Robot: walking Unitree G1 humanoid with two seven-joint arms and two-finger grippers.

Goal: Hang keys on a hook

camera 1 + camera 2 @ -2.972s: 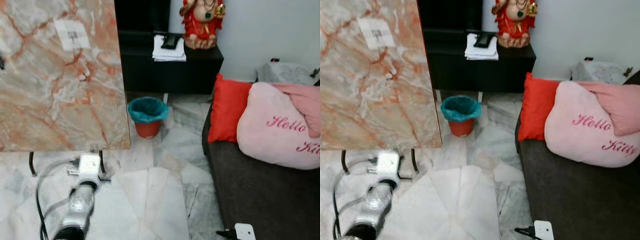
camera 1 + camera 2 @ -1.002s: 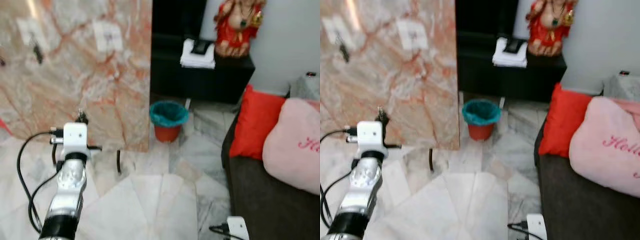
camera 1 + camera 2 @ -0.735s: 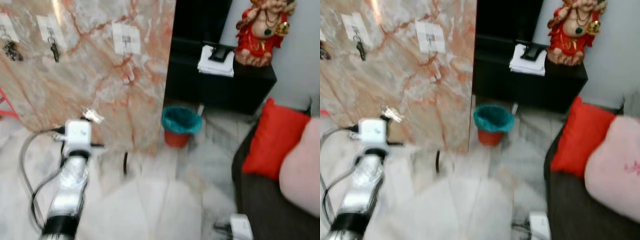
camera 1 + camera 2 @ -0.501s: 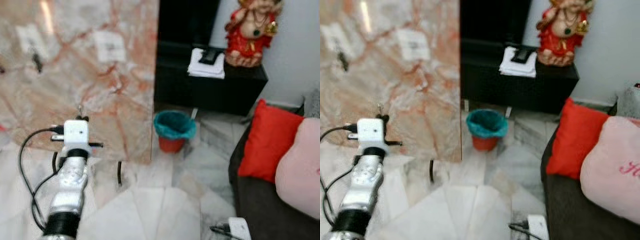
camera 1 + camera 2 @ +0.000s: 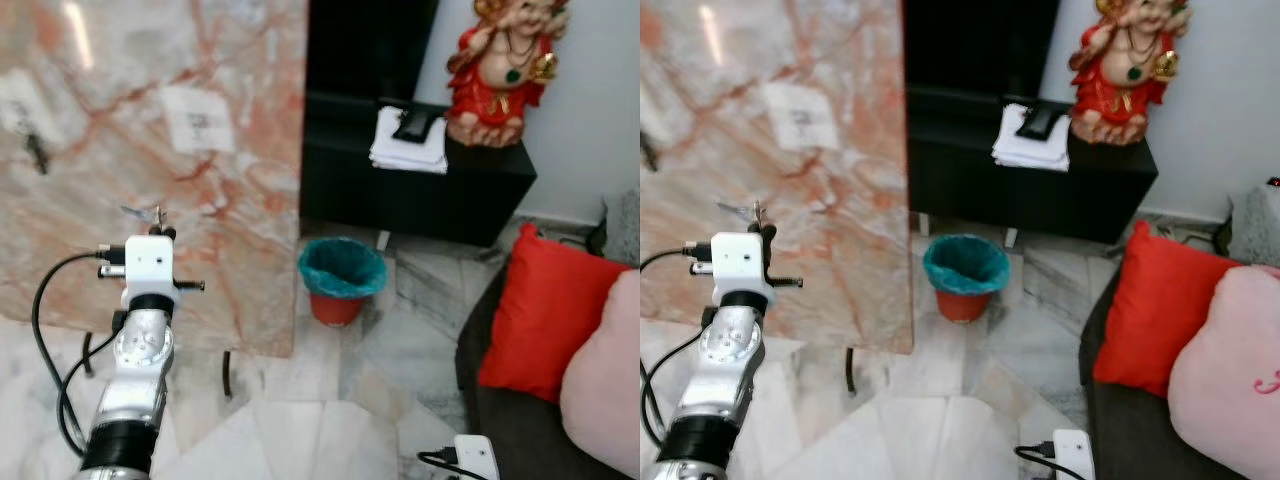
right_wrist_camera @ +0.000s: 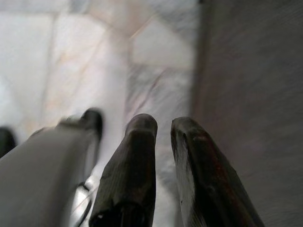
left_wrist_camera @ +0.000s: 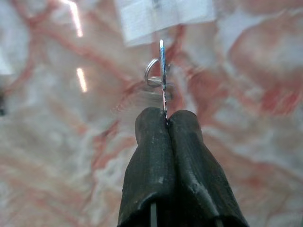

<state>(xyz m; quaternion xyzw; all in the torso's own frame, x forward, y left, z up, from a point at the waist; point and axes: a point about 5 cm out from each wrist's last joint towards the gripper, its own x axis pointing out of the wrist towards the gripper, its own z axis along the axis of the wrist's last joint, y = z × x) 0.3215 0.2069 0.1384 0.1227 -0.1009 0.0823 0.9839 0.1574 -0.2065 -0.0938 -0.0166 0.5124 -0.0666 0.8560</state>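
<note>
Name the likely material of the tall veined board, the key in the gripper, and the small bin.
Board: polished marble or a marble-look panel; glossy, orange veins. Key: bare metal; thin, shiny, on a wire ring. Bin: probably plastic; smooth red sides, teal liner.

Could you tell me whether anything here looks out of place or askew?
Nothing stands out. The left gripper pinches the keys before the marble board; the bin stands upright on the floor, and the statue stands upright on the black cabinet.
</note>
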